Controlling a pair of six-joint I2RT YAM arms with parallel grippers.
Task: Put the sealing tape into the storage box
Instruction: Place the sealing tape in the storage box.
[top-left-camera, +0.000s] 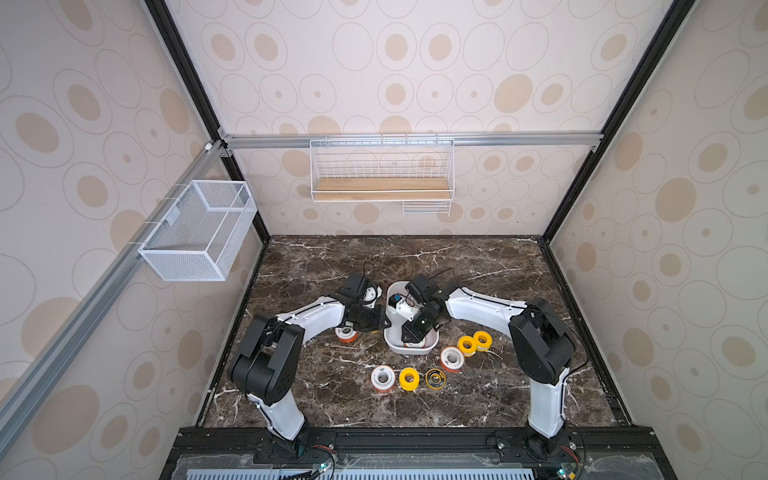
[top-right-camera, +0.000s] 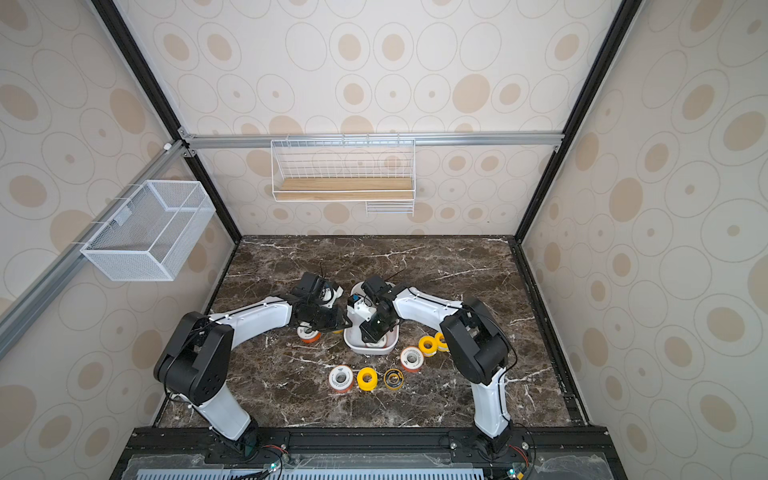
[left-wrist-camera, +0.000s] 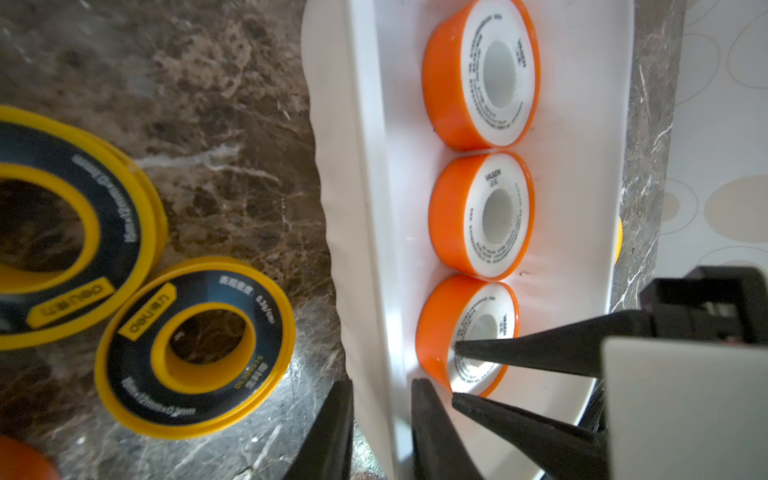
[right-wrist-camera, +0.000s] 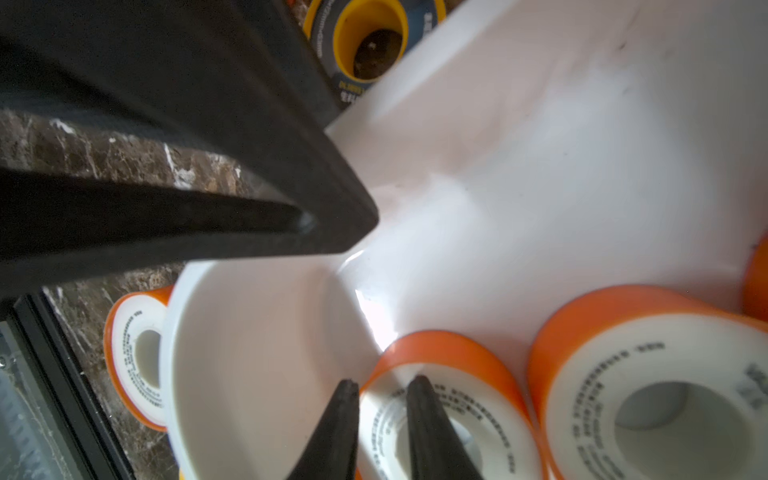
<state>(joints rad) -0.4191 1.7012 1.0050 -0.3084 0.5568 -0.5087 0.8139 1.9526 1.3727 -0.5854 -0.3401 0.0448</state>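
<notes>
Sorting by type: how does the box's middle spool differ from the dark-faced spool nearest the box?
Middle spool: orange rim, white face; dark-faced spool: yellow rim. Middle spool thicker, dark-faced spool wider-holed. Middle spool in the box, dark-faced spool on the table. Both lie flat.

Both top views look steeply down from high onto the whole tabletop (top-left-camera: 415, 257); each wrist view looks close along its fingers (left-wrist-camera: 332, 436) into the white box (left-wrist-camera: 365, 166), which all share.
</notes>
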